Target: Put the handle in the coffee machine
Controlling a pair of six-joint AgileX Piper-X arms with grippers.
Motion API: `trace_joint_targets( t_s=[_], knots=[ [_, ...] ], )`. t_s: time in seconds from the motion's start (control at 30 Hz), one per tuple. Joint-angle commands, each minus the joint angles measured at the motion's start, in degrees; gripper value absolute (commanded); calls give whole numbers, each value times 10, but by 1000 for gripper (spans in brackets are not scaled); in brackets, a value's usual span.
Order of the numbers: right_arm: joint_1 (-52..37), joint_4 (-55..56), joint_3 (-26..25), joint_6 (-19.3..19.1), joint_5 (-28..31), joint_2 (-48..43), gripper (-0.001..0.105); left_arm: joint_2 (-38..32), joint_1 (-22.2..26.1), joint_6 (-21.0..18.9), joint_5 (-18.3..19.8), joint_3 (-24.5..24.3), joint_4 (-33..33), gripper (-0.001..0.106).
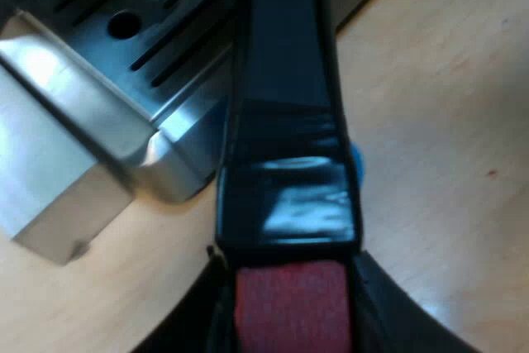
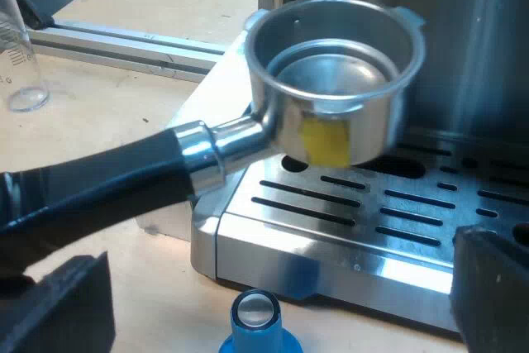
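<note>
left gripper [image 1: 291, 324]: clenched on black, red-tipped handle [image 1: 285, 80] of round metal holder [image 2: 335, 97] | holder: basket just over slotted steel drip tray [image 2: 364, 221] at silver espresso machine [image 2: 488, 64] front, not locked in | right gripper [image 2: 273, 291]: released, fingers wide apart above blue tamper [image 2: 256, 320] | clear measuring glass [image 2: 18, 47]: upright on wooden table [image 2: 107, 130]

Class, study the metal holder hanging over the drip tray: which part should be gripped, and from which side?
Grip the metal holder by its dark handle, near the red end, coming from the end opposite the basket. The handle is long and straight, and the round basket must stay free to meet the espresso machine. The left hand seems closed there.
</note>
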Motion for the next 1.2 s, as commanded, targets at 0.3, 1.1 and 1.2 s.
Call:
trace_joint_targets(
  t_s=[0.3, 1.1, 1.2],
  knots=[
    [0, -4, 0, -4, -1, -2, 84, 70, 5, 33, 54, -9, -15, 0],
    [-24, -162, 0, -80, 29, 67, 84, 253, 101, 178, 134, -109, 9, 0],
    [-34, -180, 0, -80, 27, 74, 83, 268, 101, 192, 134, -120, 21, 0]
  ],
)
